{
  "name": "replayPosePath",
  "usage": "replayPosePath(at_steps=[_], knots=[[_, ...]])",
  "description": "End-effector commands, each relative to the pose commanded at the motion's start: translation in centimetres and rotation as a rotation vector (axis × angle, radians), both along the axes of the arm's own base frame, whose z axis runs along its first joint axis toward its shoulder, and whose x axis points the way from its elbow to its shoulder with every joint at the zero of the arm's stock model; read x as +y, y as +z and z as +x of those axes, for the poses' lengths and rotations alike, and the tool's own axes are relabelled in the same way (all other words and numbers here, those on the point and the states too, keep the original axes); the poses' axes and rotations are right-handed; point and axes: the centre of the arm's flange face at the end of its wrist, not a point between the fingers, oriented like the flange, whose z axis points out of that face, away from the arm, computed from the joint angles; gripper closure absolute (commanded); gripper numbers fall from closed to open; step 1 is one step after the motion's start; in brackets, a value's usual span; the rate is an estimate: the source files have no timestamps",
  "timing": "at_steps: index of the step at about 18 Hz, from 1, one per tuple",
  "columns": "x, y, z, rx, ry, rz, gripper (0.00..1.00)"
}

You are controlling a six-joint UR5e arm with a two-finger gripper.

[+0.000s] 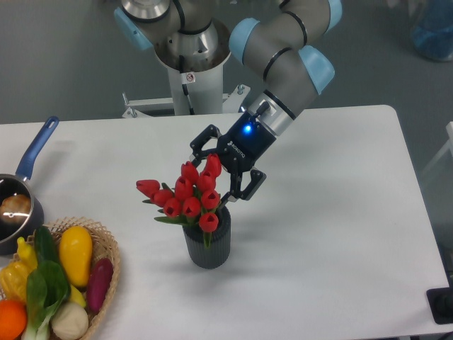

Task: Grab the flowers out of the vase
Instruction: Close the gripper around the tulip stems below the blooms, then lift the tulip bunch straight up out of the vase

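white table, dark ribbed vase, wicker basket of vegetables, blue-handled saucepan

The place looked like a robotics lab or test room rather than a home. A robot arm stood on a metal pedestal bolted behind a plain white table, over a bare grey floor. The props (a wicker basket of toy-like vegetables, a blue-handled saucepan) seemed staged.
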Motion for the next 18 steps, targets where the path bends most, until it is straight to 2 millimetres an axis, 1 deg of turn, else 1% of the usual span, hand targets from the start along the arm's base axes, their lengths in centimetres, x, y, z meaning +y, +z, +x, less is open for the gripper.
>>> replayPosePath(at_steps=[1, 3, 8, 11, 15, 17, 18], knots=[[-0.1, 0.0, -0.1, 0.0, 0.002, 0.0, 1.0], [-0.3, 0.3, -0.1, 0.002, 0.009, -0.003, 1.0], [-0.6, 2.0, -0.1, -0.01, 0.027, 0.034, 1.0], [-0.8, 4.1, -0.3, -0.024, 0.037, 0.127, 1.0], [-1.0, 6.8, -0.3, -0.045, 0.056, 0.169, 1.0], [-1.1, 8.5, -0.3, -0.048, 0.066, 0.185, 1.0], [-1.2, 9.8, -0.5, -0.043, 0.074, 0.19, 1.0]])
